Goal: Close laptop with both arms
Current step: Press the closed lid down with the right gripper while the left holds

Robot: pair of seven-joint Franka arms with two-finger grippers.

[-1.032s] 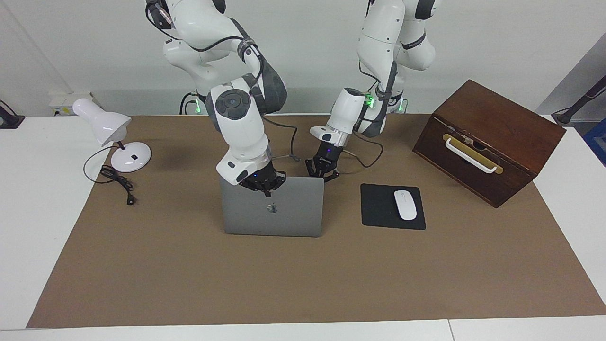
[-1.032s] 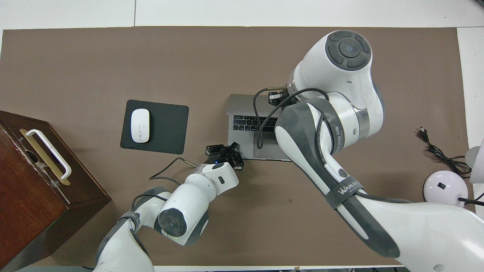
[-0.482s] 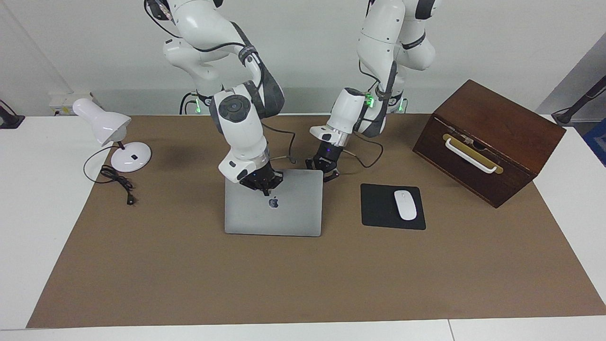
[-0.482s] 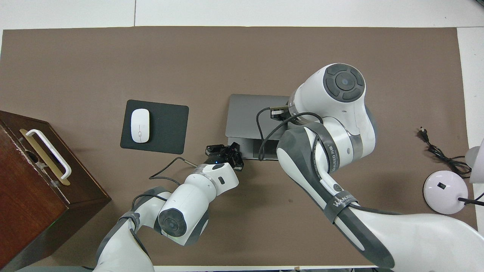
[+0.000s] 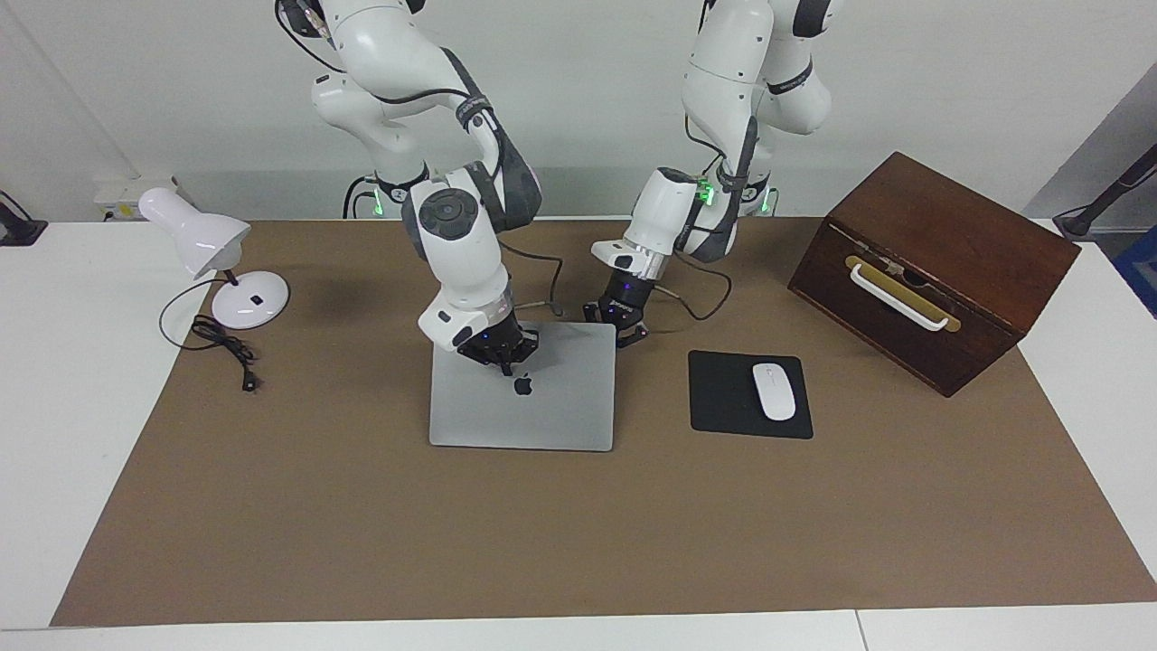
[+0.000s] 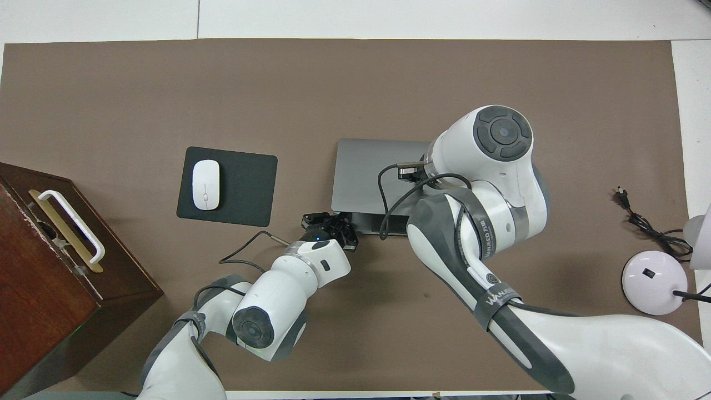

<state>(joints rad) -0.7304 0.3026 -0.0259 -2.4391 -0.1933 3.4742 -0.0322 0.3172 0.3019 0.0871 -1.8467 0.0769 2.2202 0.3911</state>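
Note:
The silver-grey laptop [image 5: 542, 407] lies in the middle of the brown mat, its lid with the dark apple logo lowered almost flat. In the overhead view [image 6: 361, 172] a thin strip of its base shows at the edge nearest the robots. My right gripper [image 5: 503, 357] is shut and its tips press on the lid just above the logo; in the overhead view the right arm [image 6: 489, 183] hides it. My left gripper [image 5: 620, 327] is open and low at the laptop's corner nearest the robots, toward the left arm's end; it also shows in the overhead view [image 6: 331, 222].
A black mouse pad [image 5: 723, 398] with a white mouse [image 5: 774, 391] lies beside the laptop toward the left arm's end. A dark wooden box [image 5: 931, 267] with a white handle stands past it. A white desk lamp [image 5: 217, 262] and its cord [image 5: 226, 348] are at the right arm's end.
My right gripper has pushed the lid down from upright to almost flat, moving toward the robots and lower. The left gripper has stayed at the laptop's corner.

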